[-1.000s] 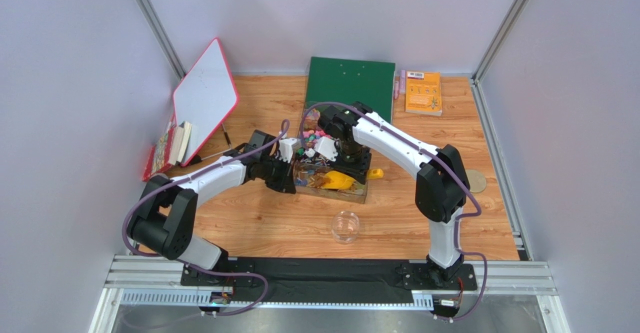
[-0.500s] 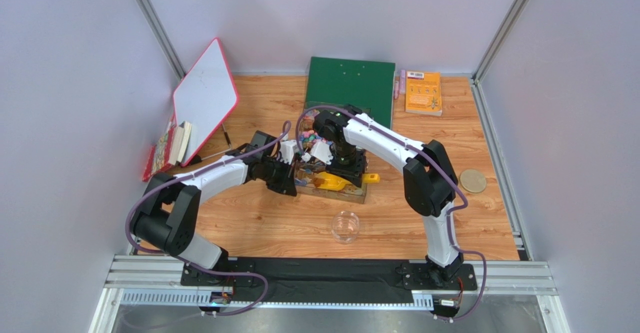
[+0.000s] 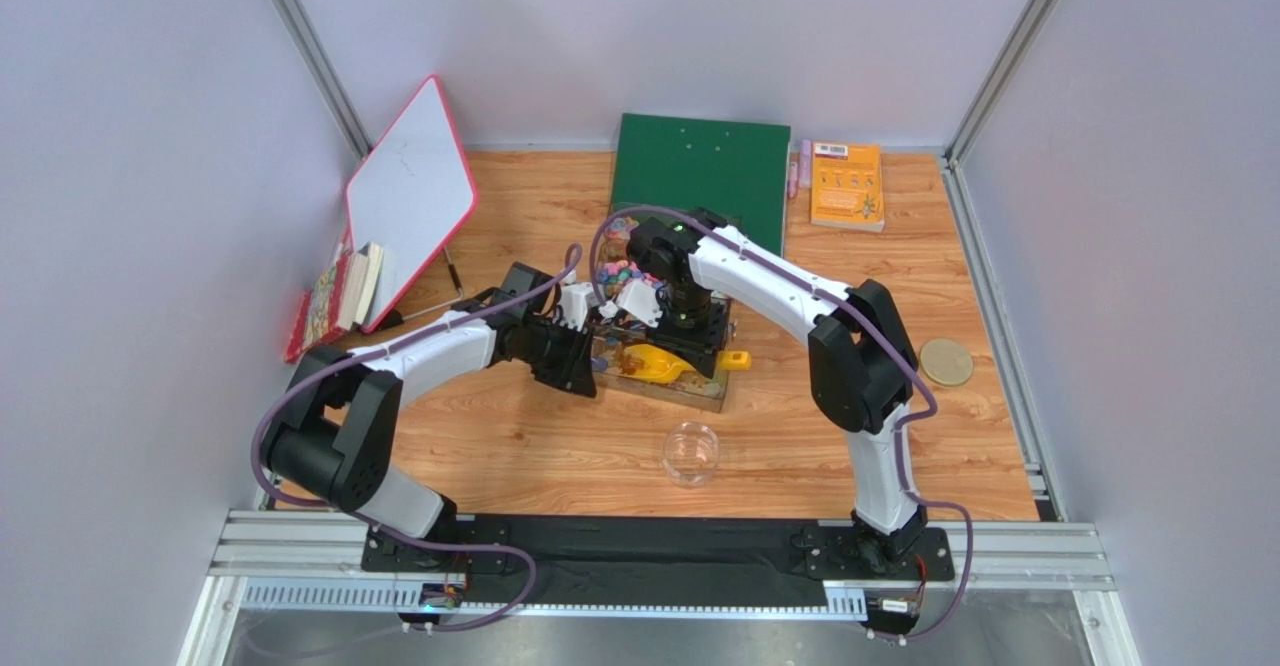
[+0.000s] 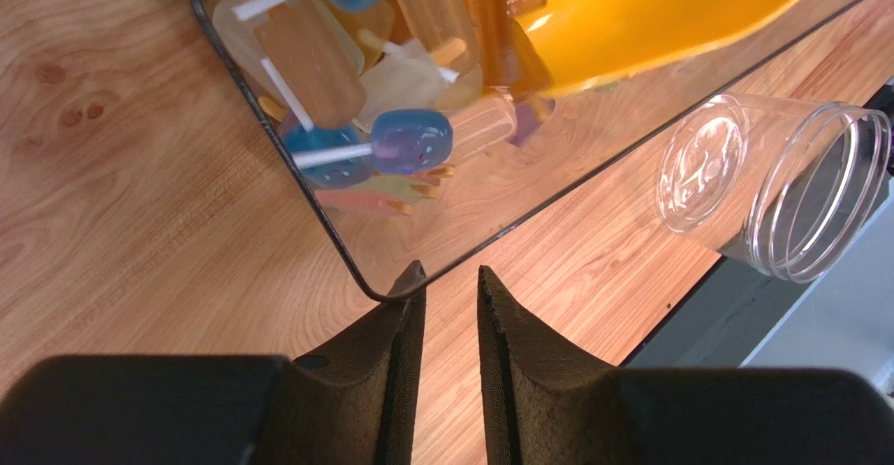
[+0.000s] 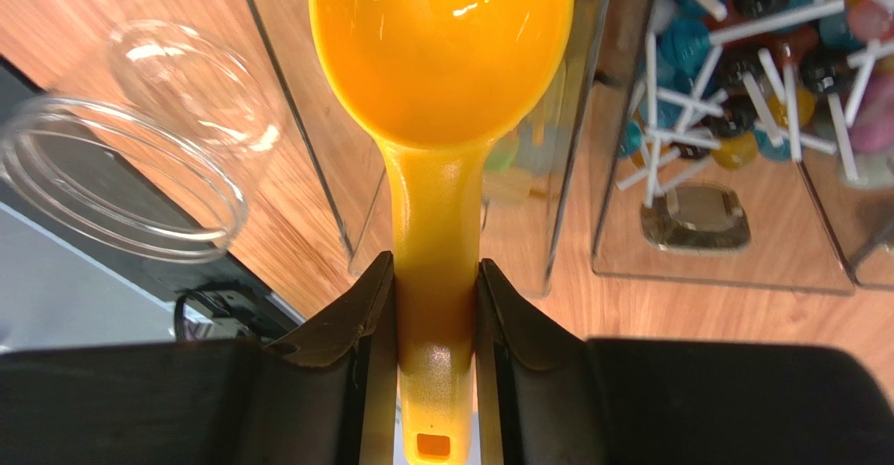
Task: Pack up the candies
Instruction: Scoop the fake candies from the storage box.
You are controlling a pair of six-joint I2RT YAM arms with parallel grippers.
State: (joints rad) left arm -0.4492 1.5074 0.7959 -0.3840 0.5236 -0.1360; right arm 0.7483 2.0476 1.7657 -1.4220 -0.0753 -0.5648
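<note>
Right claw (image 5: 435, 277), gripping the yellow plastic scoop (image 5: 441, 46), has shifted it leftward in the clear plastic tray (image 4: 315, 208). Left claw (image 4: 443, 282), previously closed, now stands narrowly parted.

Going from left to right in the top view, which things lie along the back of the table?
whiteboard → green board → pink pen → orange booklet
</note>
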